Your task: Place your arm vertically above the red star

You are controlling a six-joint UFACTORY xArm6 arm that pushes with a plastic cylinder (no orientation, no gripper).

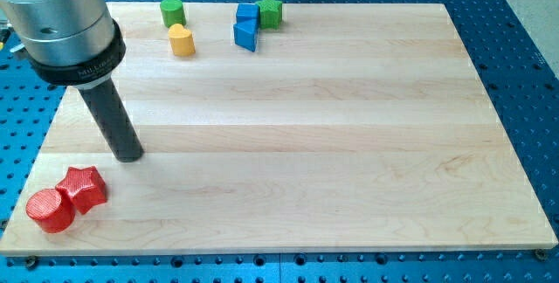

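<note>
1. Desk [288,126]: pale wood, smooth, satin finish, visible grain.
2. Red star [83,188] and red cylinder [50,210]: plastic, finely ribbed sides.
3. Rod [113,119]: matt black.
4. Arm housing [52,3]: brushed metal.
5. Surrounding base [515,47]: blue, perforated.

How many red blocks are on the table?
2. The red star and the red cylinder touch each other near the view's bottom left corner, the cylinder lower left of the star. My tip is just above and right of the star. None looks hidden.
</note>
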